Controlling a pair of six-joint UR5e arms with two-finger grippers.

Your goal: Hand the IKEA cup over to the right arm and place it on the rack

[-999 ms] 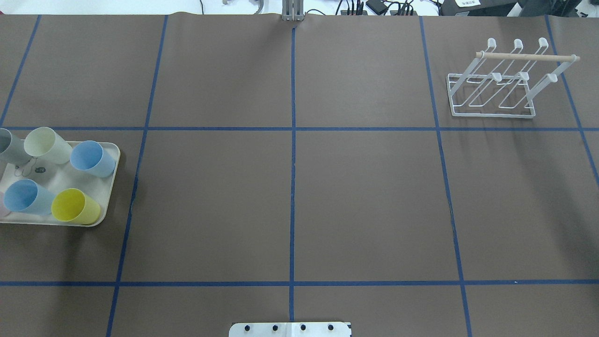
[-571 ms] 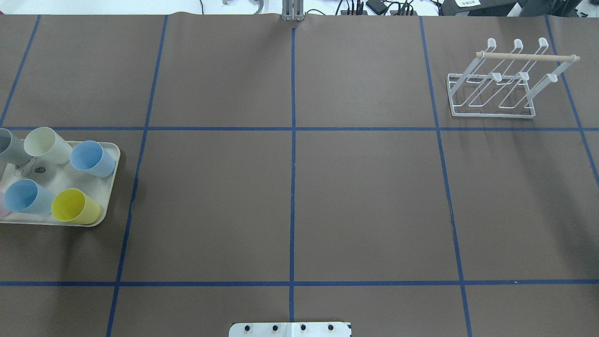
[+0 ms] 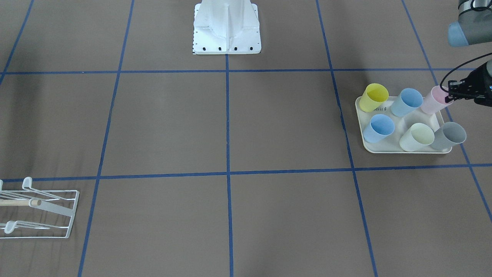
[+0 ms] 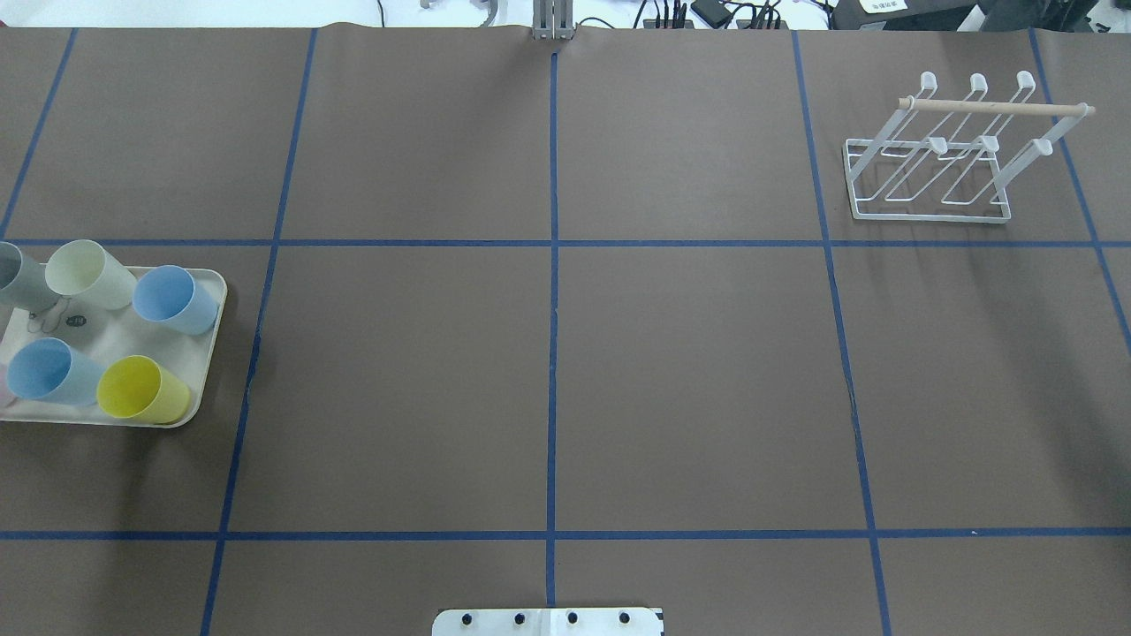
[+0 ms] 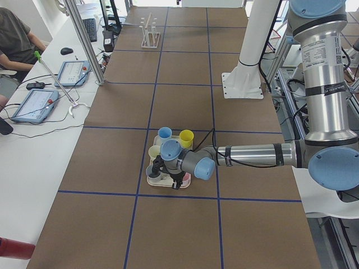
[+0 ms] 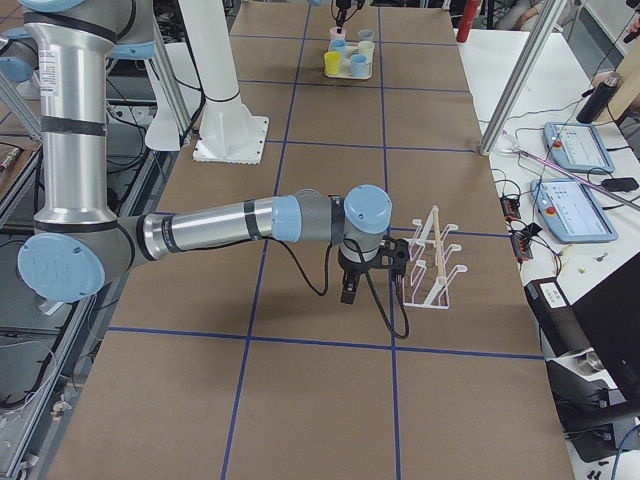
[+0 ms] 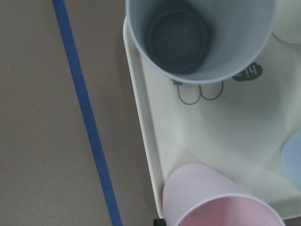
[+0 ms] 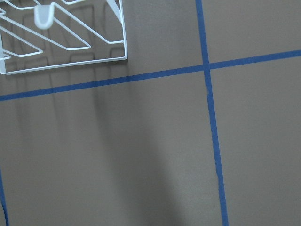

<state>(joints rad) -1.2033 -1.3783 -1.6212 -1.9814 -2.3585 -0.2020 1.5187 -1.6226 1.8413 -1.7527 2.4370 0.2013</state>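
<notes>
Tray on table, left edge; rack far-right, well apart

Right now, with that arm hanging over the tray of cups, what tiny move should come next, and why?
Probably the left gripper should lift the pink cup. Its tip looks to be right at that cup's rim, every cup stands on the tray, and the rack bears no cup yet.
</notes>
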